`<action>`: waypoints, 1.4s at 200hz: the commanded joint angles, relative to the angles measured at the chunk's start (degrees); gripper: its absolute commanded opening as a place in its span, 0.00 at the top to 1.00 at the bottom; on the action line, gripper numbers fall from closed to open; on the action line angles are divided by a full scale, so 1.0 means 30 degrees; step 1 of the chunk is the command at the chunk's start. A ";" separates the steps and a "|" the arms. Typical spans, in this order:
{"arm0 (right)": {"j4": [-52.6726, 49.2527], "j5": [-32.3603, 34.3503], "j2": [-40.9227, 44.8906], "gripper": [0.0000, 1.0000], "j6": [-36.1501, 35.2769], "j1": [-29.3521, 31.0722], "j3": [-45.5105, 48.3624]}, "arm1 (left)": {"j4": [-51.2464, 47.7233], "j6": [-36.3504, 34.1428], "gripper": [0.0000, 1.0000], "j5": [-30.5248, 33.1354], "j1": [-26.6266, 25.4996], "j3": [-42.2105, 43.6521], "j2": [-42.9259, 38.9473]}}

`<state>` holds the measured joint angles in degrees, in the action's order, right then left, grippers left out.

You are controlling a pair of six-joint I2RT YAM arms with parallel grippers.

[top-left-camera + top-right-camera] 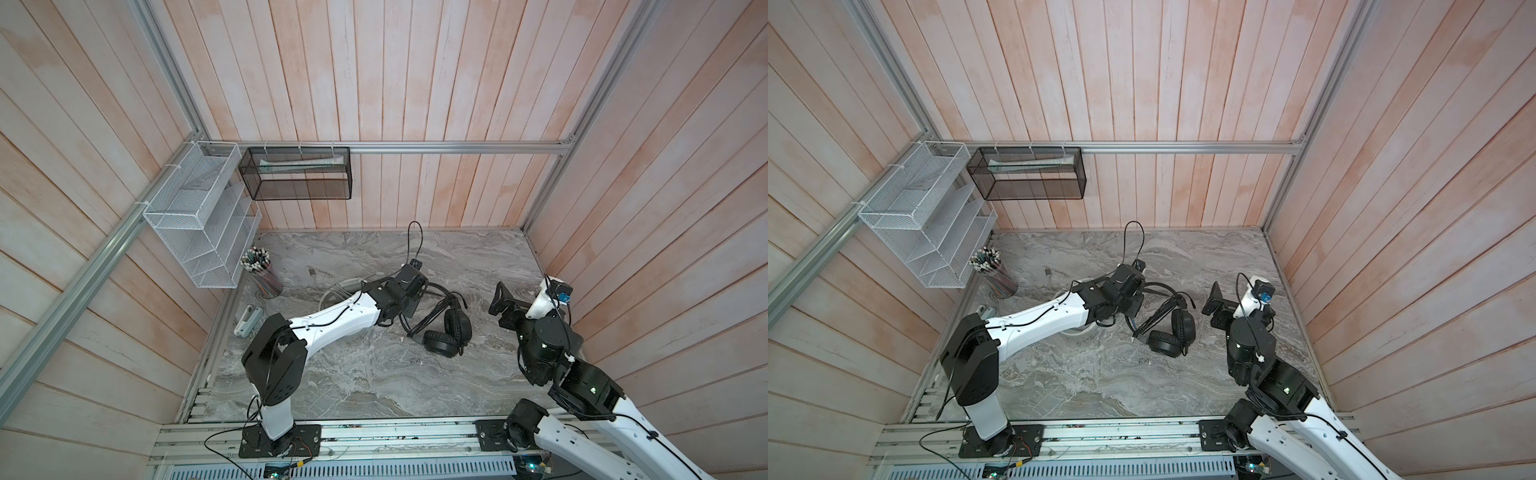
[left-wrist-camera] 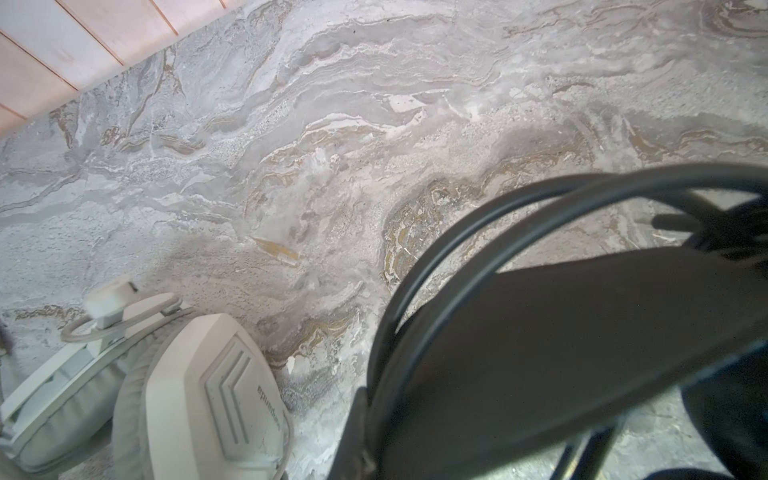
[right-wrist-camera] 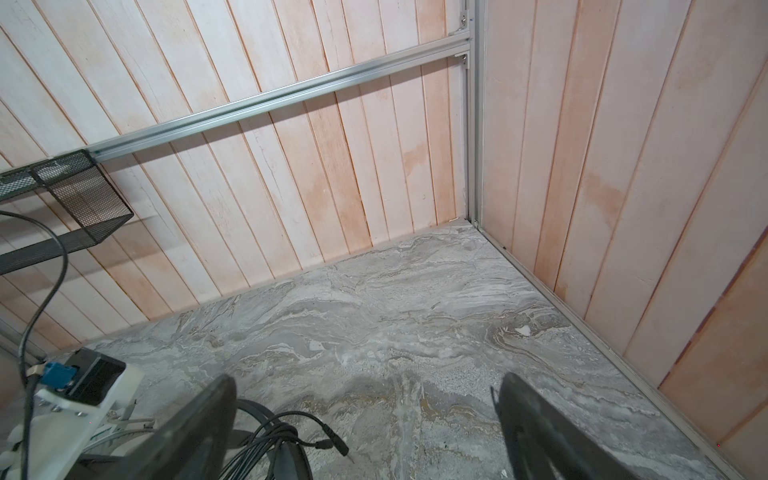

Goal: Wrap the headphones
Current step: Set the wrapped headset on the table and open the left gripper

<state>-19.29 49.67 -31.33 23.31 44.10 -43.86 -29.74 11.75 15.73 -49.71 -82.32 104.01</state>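
1. A pencil cup (image 1: 262, 275) and a white mesh rack (image 1: 195, 216) sit far out on the left arm's side, well apart from any fingers.
2. The white headset (image 2: 199, 395) lies on the marble table (image 1: 353, 374), just beside the left gripper's fingers. The left wrist view cuts one ear cup off at the frame edge. In both top views the left forearm hides nearly all of it.
3. The left gripper (image 1: 411, 301) has its fingers clenched. A broad dark band fills the wrist view in front of them, so I cannot tell whether they pinch anything.
4. The black headset (image 1: 439, 344) rests its ear cups on the table between the two grippers' fingers, nearer the left pair. Its headband arches up to those fingers. The blue lining shows only as a thin sliver in the left wrist view. Its black cable (image 1: 430, 314) lies in a loose bunch across the band.
5. The right gripper (image 3: 365, 380) has its fingers spread wide over bare table, with nothing held between them. In its wrist view the cable's plug ends show in the gap, beside the finger nearer the headset, and both finger bases run off the frame.
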 commanded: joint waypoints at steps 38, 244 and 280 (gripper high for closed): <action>0.0249 -0.0617 -0.0302 0.01 -0.0474 -0.0050 0.0195 | 0.1726 -0.0518 1.00 -0.0847 0.0596 -0.1255 0.1376; 0.0249 -0.1819 -0.0805 0.01 -0.0611 -0.0036 0.0410 | -0.0048 -0.1305 0.92 -0.1966 0.3065 -0.5964 0.7131; 0.0227 -0.1967 -0.0928 0.01 -0.0622 -0.0036 0.0424 | -0.0190 -0.1367 0.82 -0.1789 0.3153 -0.6219 0.7343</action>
<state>-18.90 44.49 -33.78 22.26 44.10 -43.03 -30.46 7.92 10.02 -40.75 -99.00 125.27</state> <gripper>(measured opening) 0.995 0.165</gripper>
